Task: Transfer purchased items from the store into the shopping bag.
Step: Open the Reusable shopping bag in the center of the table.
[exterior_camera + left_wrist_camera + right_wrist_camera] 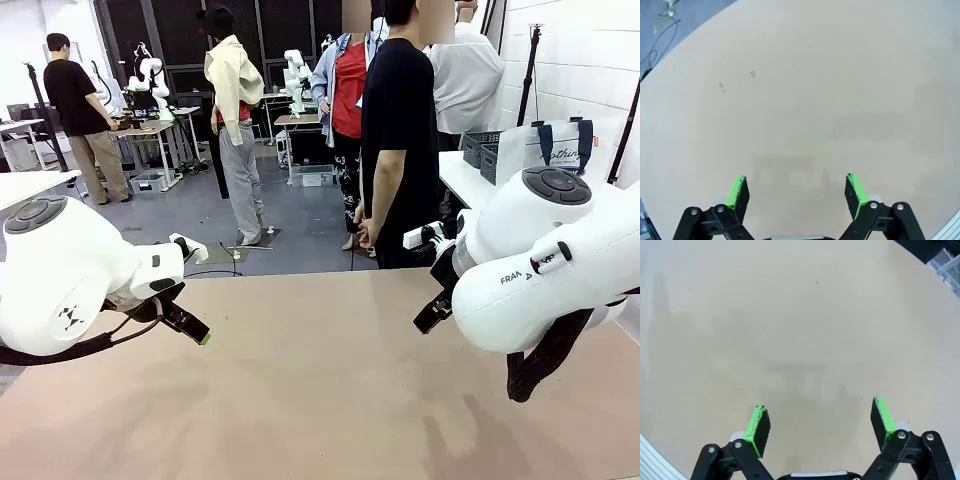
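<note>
The shopping bag [548,150], translucent with navy handles and dark print, stands on a white side table at the back right. Beside it sit dark grey slotted baskets, the store [482,152]. The purchased items are out of view. My left gripper [196,330] hangs low over the tan table's left side, open [796,185], with nothing between its green pads. My right gripper [426,320] hovers at the table's right side, also open [818,417] and holding nothing.
A person in black [398,140] stands at the tan table's [320,380] far edge with arms down; other people stand behind. The white side table [462,178] lies beyond the right arm's bulky white body [545,265].
</note>
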Tool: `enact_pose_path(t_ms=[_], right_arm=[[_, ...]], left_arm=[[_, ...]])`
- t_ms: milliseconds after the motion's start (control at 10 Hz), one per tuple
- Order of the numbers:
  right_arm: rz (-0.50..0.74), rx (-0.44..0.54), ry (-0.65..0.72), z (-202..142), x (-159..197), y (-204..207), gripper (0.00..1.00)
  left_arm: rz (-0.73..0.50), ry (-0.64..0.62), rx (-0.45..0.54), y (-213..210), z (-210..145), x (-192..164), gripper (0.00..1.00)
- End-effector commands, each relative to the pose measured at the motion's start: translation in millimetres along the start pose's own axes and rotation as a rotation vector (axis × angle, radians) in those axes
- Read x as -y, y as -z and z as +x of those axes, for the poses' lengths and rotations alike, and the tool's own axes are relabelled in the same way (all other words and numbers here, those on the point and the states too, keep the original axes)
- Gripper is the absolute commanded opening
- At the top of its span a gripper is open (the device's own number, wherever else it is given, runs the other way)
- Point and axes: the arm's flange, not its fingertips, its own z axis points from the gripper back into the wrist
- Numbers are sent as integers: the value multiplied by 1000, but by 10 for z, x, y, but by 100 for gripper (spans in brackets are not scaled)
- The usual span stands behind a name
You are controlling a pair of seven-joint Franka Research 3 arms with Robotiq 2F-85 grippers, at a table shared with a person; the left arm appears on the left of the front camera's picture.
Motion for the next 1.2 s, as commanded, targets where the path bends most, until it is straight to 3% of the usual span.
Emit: enact_pose_path(t_ms=[0, 1100], right_arm=[[0, 0, 0, 0, 0, 0, 100], [0, 0, 0, 0, 0, 0, 100]], left_arm=[[0, 0, 0, 0, 0, 0, 100], [0, 0, 0, 0, 0, 0, 100]])
